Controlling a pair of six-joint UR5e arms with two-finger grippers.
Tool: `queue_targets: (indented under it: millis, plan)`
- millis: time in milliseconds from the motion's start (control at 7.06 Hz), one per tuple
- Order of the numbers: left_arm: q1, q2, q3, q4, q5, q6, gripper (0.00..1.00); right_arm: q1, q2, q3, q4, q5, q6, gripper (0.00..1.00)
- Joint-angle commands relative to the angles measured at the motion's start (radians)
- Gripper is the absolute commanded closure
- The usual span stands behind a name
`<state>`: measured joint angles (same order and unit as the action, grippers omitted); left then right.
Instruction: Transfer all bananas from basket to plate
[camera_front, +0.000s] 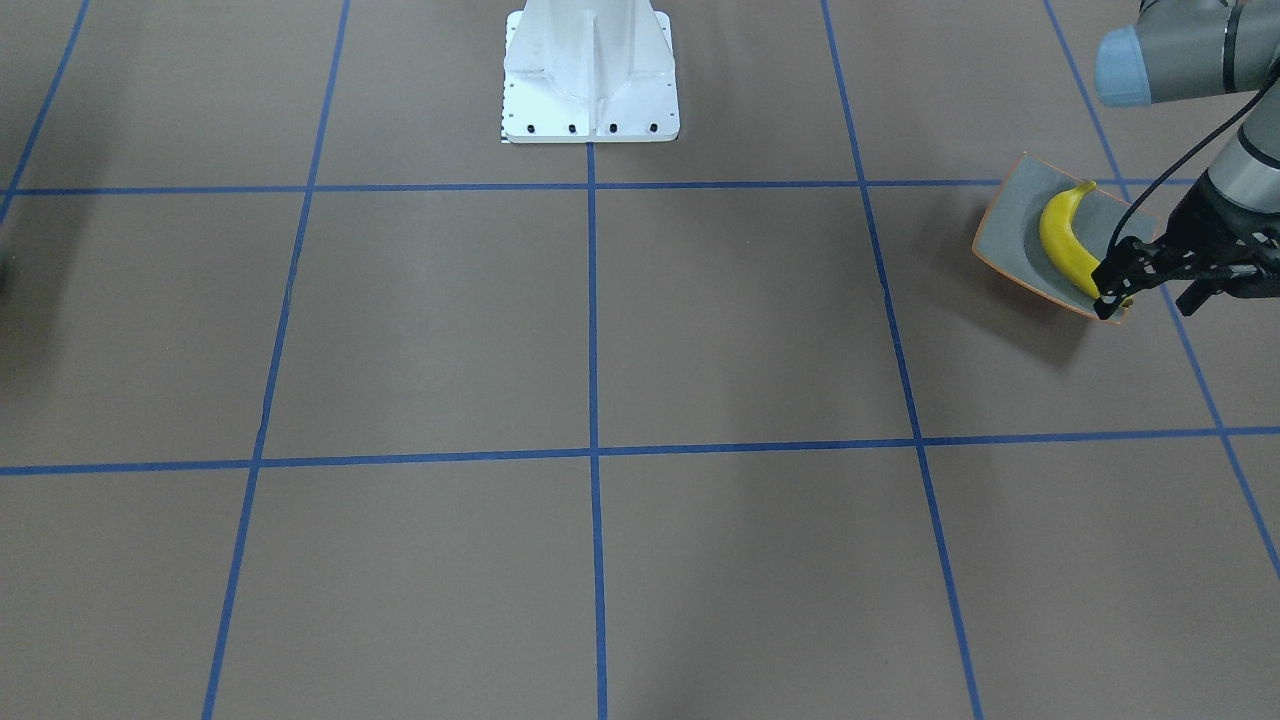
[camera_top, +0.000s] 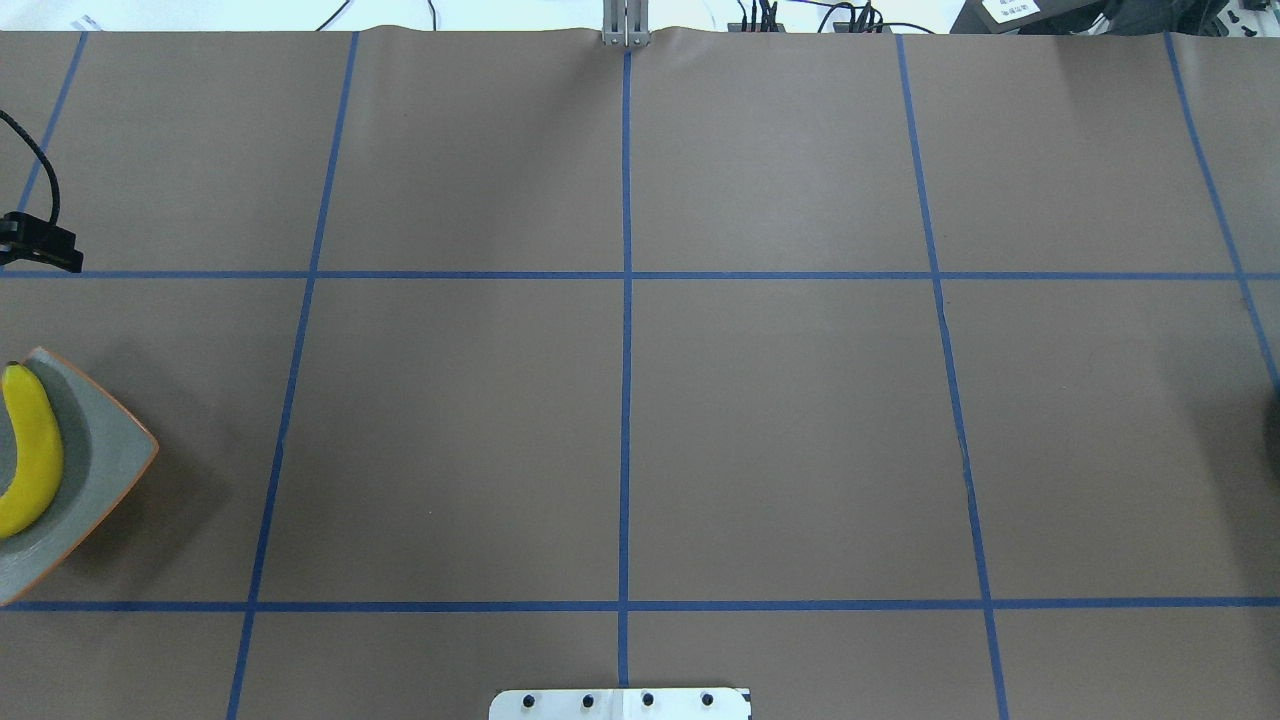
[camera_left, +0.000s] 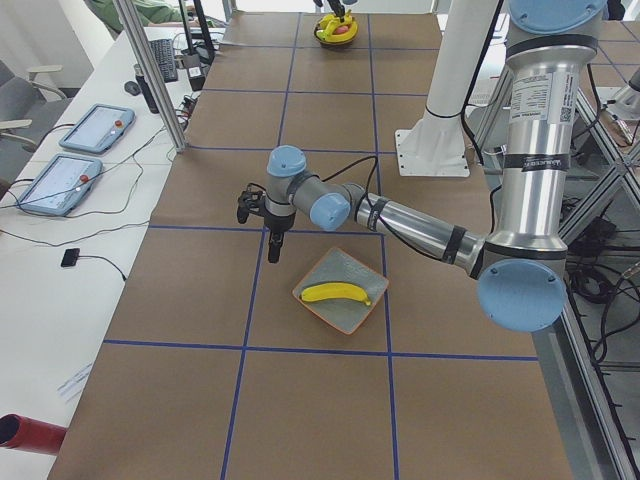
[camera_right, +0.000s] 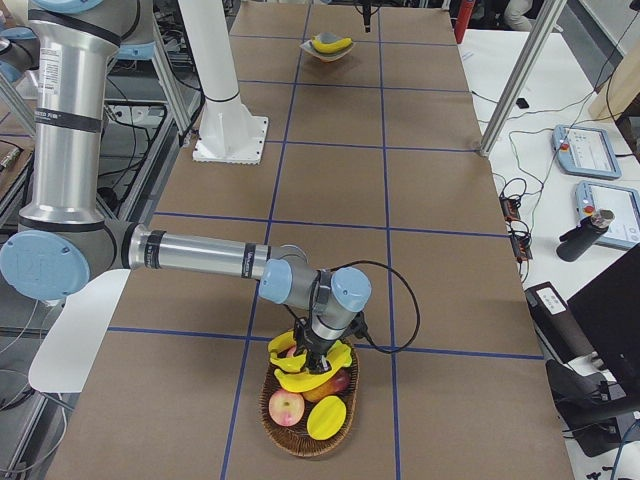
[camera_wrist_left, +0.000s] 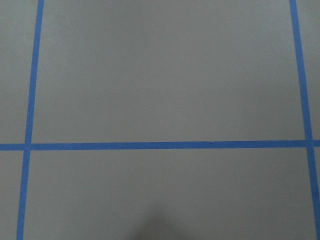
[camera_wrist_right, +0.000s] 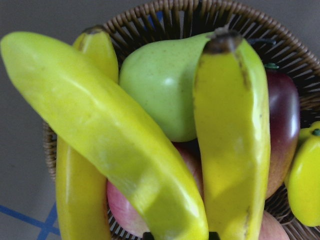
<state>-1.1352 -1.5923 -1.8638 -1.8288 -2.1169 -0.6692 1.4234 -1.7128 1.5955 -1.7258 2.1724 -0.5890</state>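
One banana (camera_front: 1062, 240) lies in the grey, orange-rimmed plate (camera_front: 1010, 235) at the table's left end; both also show in the overhead view, banana (camera_top: 35, 450) on plate (camera_top: 100, 450). My left gripper (camera_front: 1150, 300) hovers open and empty at the plate's outer edge. At the far right end, a wicker basket (camera_right: 300, 440) holds more bananas. My right gripper (camera_right: 318, 358) is down over it. In the right wrist view its dark fingertips (camera_wrist_right: 147, 235) flank the end of a diagonal banana (camera_wrist_right: 100, 120). Two other bananas (camera_wrist_right: 232, 140) lie beside it.
The basket (camera_wrist_right: 150, 20) also holds a green pear (camera_wrist_right: 165, 95), red apples (camera_wrist_right: 282, 130) and a yellow fruit (camera_wrist_right: 305, 180). The white robot base (camera_front: 590, 80) stands at the table's middle back edge. Blue tape lines grid the brown table (camera_top: 620, 420).
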Motion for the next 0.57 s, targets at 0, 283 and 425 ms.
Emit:
queue_targets:
  millis: [0,283,425]
  plan:
    - [0.000,-0.002,0.000,-0.001,-0.002,-0.001,0.00,0.009,0.001,0.006,-0.001,-0.012,-0.021,1.00]
    - [0.002,-0.005,0.000,-0.001,-0.002,-0.001,0.00,0.064,-0.001,0.006,-0.008,-0.016,-0.083,1.00]
    - [0.002,-0.005,0.003,-0.001,-0.002,-0.001,0.00,0.084,-0.001,0.021,-0.015,-0.026,-0.084,1.00]
